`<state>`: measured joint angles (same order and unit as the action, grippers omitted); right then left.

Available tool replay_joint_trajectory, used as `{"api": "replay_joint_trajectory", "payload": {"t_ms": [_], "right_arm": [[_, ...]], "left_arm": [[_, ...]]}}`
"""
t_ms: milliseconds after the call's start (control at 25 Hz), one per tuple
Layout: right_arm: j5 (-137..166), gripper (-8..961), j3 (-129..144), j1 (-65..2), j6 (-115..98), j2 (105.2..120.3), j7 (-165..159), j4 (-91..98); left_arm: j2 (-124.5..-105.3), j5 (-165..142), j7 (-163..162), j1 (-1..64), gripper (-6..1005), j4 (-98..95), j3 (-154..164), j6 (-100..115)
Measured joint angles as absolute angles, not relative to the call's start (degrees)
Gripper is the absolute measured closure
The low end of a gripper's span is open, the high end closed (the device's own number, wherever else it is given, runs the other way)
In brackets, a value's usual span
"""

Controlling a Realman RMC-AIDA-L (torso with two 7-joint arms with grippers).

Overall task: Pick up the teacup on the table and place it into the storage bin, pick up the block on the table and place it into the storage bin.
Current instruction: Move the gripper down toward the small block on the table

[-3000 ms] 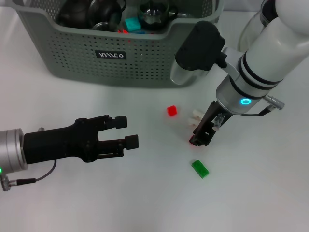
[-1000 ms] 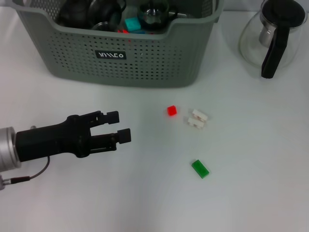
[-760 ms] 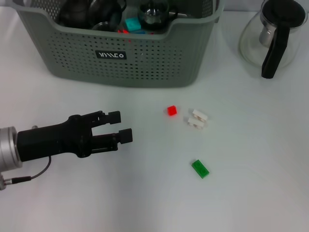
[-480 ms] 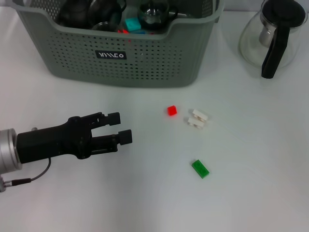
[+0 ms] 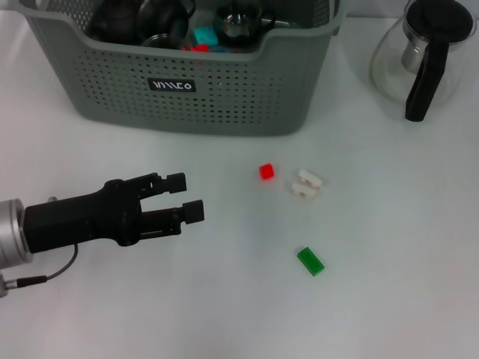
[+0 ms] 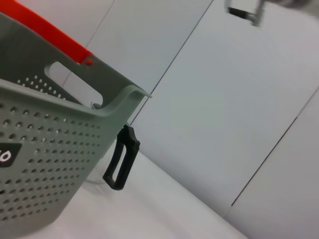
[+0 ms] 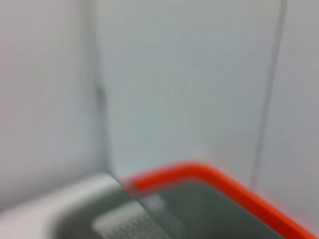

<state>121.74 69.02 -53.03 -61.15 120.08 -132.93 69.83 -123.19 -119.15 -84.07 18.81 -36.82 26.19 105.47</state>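
White surface: storage bin (image 5: 187,90) sitting at far edge, red block (image 5: 266,171) lying loose nearby. Our right arm gone from view. Left gripper (image 5: 185,198) hovering, jaws spread, empty. Block pickup pending.

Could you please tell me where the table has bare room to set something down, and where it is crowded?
Bare patches: between the left gripper and the red block; right of the green block, below the glass teapot. The red, white and green blocks cluster mid-table. The storage bin looks crowded inside.
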Motion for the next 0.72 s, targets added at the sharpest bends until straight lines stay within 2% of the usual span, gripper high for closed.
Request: {"api": "replay_joint_trajectory", "payload": {"t_ms": [80,200,440,720], "right_arm": [[108.5,190,67.2,-46.2,-66.3,119.9,-124.6,72.6],[97.3,75,63.4,-39.7,-75.4,119.21,-118.1,73.1],[96.7,119,54.2,-33.1,-93.9,116.93,-119.1,72.8],[109.3,147,49.0,-32.2,-104.5,114.29,-126.8,76.8]], "left_arm": [[-123.03,-119.6,-83.9,18.7,173,-36.9,25.8,105.5],[-122.71,-120.9,-83.6,18.3,173,-38.2,25.7,106.6],[-121.6,-126.4,-80.5,17.9,174,-41.4,21.5,113.0],[-121.16,-127.5,-80.5,17.8,174,-41.6,16.9,113.4]]}}
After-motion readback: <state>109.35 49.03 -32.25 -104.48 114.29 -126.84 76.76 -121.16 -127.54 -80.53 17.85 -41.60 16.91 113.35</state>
